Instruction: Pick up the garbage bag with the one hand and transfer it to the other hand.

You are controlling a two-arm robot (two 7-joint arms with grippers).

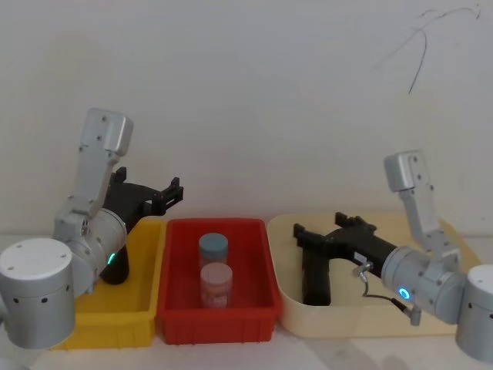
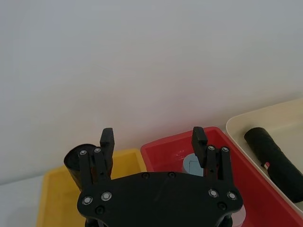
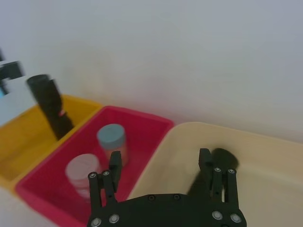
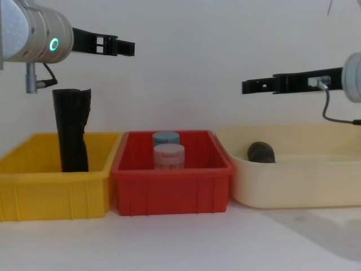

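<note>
The garbage bag is a smooth black roll lying in the cream bin on the right. From the chest it shows end-on as a dark disc, and it also appears in the left wrist view. My right gripper, on the arm with the blue ring light, hovers open well above the cream bin, over the bag. My left gripper, on the arm with the green ring light, hangs open high over the yellow bin. Neither gripper holds anything.
A black roll with a ragged, flared top stands upright in the yellow bin. Between the yellow and cream bins sits a red bin holding a blue-lidded jar and a pink-lidded jar. A white wall rises close behind.
</note>
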